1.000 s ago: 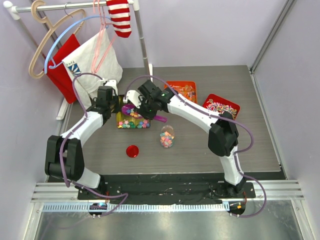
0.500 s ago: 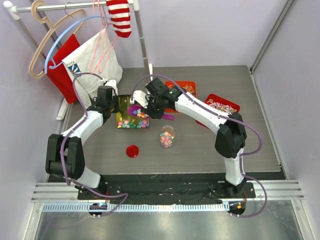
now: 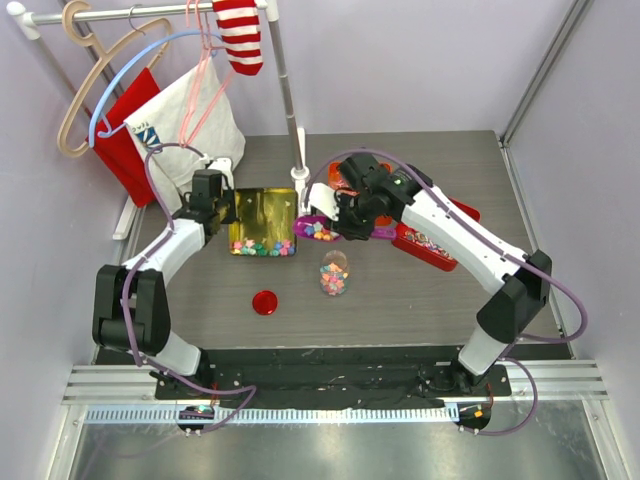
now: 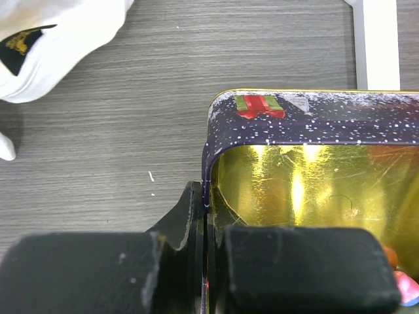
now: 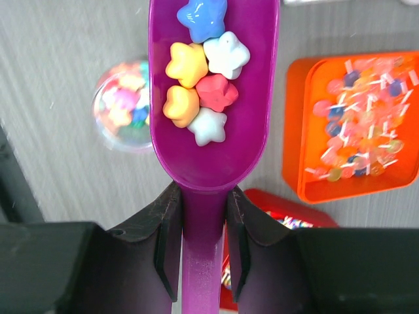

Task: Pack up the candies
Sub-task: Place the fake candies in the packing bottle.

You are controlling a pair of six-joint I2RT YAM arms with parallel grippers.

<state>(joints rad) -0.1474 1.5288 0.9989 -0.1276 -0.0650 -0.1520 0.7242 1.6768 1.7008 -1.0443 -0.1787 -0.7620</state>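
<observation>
Cataloguing the bench at one moment of the packing job

1. Right gripper (image 5: pixel 203 229): jaws were closed narrow on the handle of the purple scoop (image 5: pixel 208 157), one finger on either side. The scoop was level, bowl up, and carried six candies (image 5: pixel 200 85), small star-like pastel sweets.

2. Left gripper (image 4: pixel 204 261): jaws were pinched shut across the left wall of the gold tin (image 4: pixel 314 170), one finger inside and one outside. The tin was held up at a tilt, with further stock heaped along its near end.

3. Jar (image 3: pixel 334 272): clear, upright, mouth open, partly filled with the same sweets. The red lid (image 3: pixel 264 302) lay apart, to its left and nearer the bases.

4. Governing relation: from above, the scoop's long axis ran roughly left to right, bowl leading left, handle back toward the right wrist. The jar stood just nearer the bases than the bowl, close beside it rather than squarely beneath. In the right wrist view its mouth showed off the bowl's left edge. The right arm was much the nearer and bore the load, while the left was occupied at the tin. Judged need: bring the bowl's tip over the mouth, then tilt.

5. Other: orange tin (image 5: pixel 353 124) and red tin (image 5: pixel 281 208), wrapped sweets, not concerned
</observation>
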